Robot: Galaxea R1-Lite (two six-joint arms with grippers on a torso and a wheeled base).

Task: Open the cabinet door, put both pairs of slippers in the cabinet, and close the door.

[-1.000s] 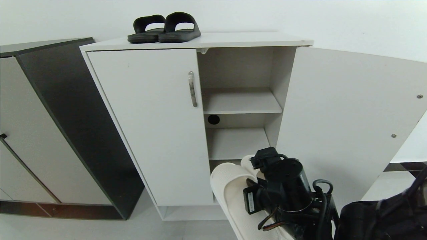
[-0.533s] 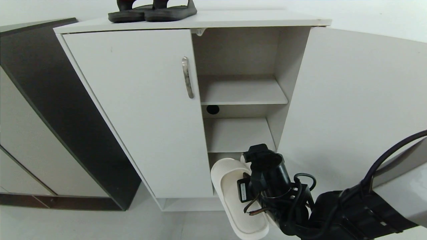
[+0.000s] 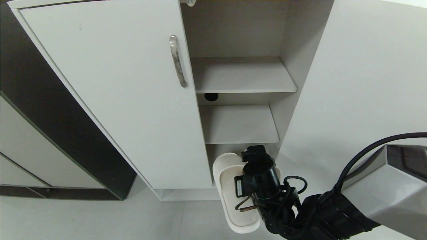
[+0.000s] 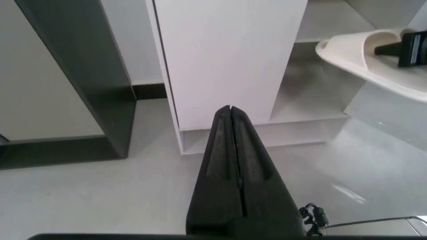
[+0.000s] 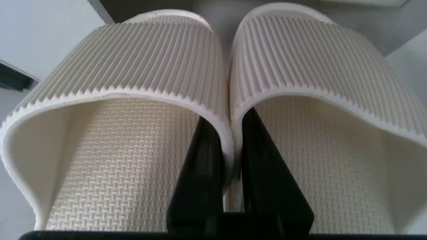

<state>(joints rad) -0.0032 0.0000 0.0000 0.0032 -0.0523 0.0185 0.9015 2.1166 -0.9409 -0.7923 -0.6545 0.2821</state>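
A pair of white ribbed slippers (image 5: 133, 87) lies side by side, and my right gripper (image 5: 231, 157) is shut on their two touching inner walls. In the head view the white slippers (image 3: 230, 196) hang low in front of the white cabinet (image 3: 110, 83), toes at the mouth of its bottom compartment (image 3: 223, 148), partly hidden by my right wrist (image 3: 260, 176). The cabinet's right door (image 3: 360, 83) stands wide open; its left door, with a metal handle (image 3: 177, 61), is closed. My left gripper (image 4: 230, 115) is shut and holds nothing, low above the floor before the cabinet's base.
Two bare shelves (image 3: 240, 75) (image 3: 238, 125) sit above the bottom compartment, with a round hole (image 3: 210, 97) in the back panel. A dark-sided cabinet (image 3: 43, 110) stands close on the left. Grey floor (image 3: 100, 216) lies open in front.
The head camera has tilted down, so the cabinet top has slid out of the picture. My right gripper still holds the white slippers, now slightly lower against the cabinet.
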